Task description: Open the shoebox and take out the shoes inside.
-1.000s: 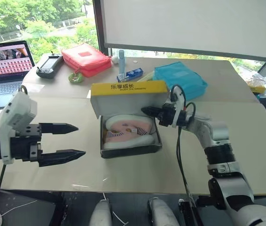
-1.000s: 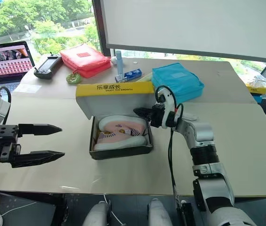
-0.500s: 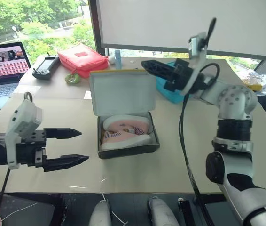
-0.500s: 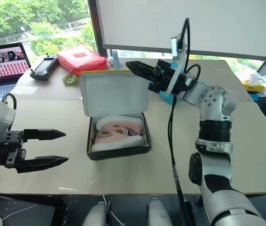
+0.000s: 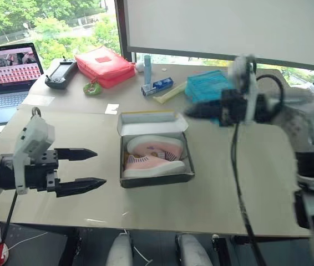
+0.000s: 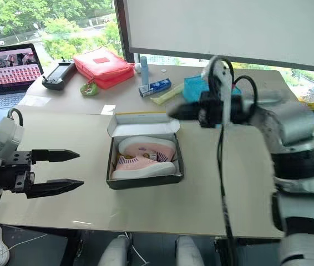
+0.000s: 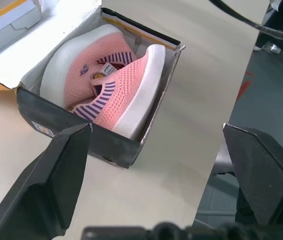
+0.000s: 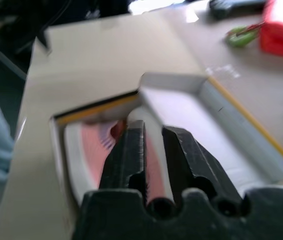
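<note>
On the beige table, the yellow-lidded cardboard shoebox [image 5: 156, 148] lies opened; pink knit shoes [image 5: 154, 155] remain inside. Left gripper [image 5: 93, 167] gapes empty; right gripper [image 8: 154, 145] barely parted, empty. Next: grasp a shoe.

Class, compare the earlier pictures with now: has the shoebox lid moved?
Yes. The lid, first leaning forward over the shoes and then upright, has swung back and now lies nearly flat behind the shoebox, towards the toothpaste box.

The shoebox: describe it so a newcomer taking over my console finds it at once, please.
On the long pale table, look near the middle, nearer the front edge than the red pouch and blue pouch. The shoebox sits there with its lid laid back and pink shoes showing inside. Unlike the zipped pouches, it is dark-sided cardboard with a white interior.
</note>
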{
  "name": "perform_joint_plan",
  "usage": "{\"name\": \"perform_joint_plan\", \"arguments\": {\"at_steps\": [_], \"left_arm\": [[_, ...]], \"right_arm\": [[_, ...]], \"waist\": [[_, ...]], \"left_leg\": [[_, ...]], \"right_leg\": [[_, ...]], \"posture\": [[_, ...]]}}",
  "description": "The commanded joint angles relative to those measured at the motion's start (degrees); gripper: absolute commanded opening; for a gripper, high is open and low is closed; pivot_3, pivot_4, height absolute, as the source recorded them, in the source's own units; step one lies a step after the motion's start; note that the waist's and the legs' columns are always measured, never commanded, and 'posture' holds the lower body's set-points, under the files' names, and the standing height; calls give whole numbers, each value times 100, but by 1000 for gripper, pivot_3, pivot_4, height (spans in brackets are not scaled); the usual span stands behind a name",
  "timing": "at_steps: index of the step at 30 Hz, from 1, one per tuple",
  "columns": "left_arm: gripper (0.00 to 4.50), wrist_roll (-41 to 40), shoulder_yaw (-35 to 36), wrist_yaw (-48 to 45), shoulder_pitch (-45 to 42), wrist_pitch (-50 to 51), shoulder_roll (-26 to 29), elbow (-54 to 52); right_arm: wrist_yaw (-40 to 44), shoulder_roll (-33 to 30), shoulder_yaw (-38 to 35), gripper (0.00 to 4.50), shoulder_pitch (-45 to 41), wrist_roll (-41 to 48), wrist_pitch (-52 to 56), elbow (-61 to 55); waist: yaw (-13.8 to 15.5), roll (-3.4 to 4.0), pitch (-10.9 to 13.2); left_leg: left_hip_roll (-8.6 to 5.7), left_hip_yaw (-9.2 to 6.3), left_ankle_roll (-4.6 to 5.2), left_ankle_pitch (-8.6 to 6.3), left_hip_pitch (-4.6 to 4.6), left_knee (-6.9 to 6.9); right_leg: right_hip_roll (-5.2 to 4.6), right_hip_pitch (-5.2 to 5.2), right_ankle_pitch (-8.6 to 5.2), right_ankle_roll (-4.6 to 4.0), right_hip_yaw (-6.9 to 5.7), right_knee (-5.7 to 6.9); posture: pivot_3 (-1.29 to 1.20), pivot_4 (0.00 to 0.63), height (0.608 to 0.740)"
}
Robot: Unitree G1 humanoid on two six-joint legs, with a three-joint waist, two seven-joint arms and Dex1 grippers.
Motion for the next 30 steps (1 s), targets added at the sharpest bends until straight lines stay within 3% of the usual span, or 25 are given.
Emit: {"name": "perform_joint_plan", "arguments": {"at_steps": [1, 7, 30], "left_arm": [[4500, 84, -106, -21, -125, -154, 102, -60], [4500, 181, -330, -42, -262, -145, 142, -11], [4500, 1, -83, 200, -2, 60, 79, -224]], "right_arm": [[511, -67, 568, 2431, 31, -466, -571, -282], [623, 415, 1034, 4445, -305, -1281, -1592, 361], [1424, 1105, 1501, 4445, -310, -2408, -2868, 1719]], "waist": [[-62, 1, 0], [-109, 1, 1], [-55, 1, 1]], "left_leg": [[0, 2, 0, 0, 0, 1], [0, -3, -7, 3, 1, 29], [-1, -5, -11, 5, -3, 44]], "right_leg": [[0, -3, 2, -3, 4, 6], [2, -5, 20, -13, 4, 22], [3, 1, 31, -5, 3, 27]], "posture": [[0, 150, 729], [0, 150, 729], [0, 150, 729]]}}
